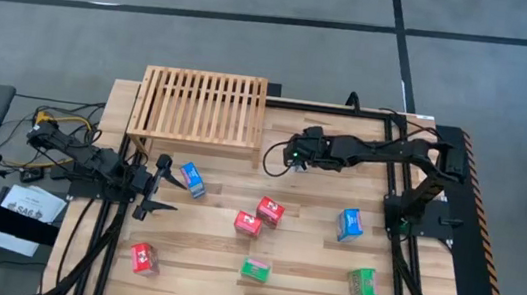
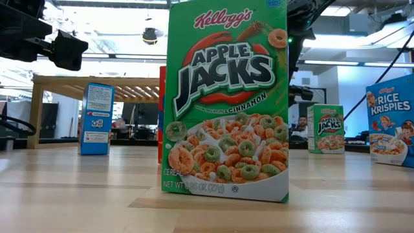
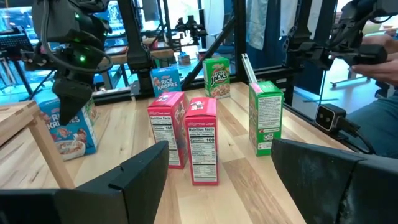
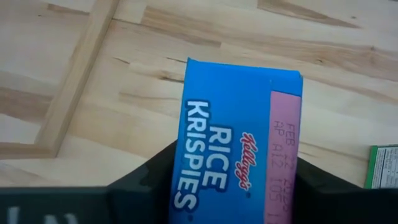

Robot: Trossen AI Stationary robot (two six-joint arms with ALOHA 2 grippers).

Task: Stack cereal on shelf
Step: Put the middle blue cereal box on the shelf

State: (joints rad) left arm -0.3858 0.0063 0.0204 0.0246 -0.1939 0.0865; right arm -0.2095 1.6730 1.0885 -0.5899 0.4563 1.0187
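Eight cereal boxes loose on surface (image 1: 310, 259), e.g. red box (image 1: 271, 210). Blue box (image 4: 231, 124) clenched in right end effector (image 1: 294, 156), just right of shelf (image 1: 203, 110). Light, thin cardboard, prob. crushable: take at flat sides w/ mild force. Left end effector (image 1: 152, 192) released, waiting at left.

I work in a robotics lab or test hall: my plank tabletop (image 1: 310, 259) sits in a black metal frame (image 1: 460, 192) on grey concrete floor (image 1: 258, 26), with loose cables (image 1: 55, 122) and ceiling strip lights (image 2: 336, 63) beyond.
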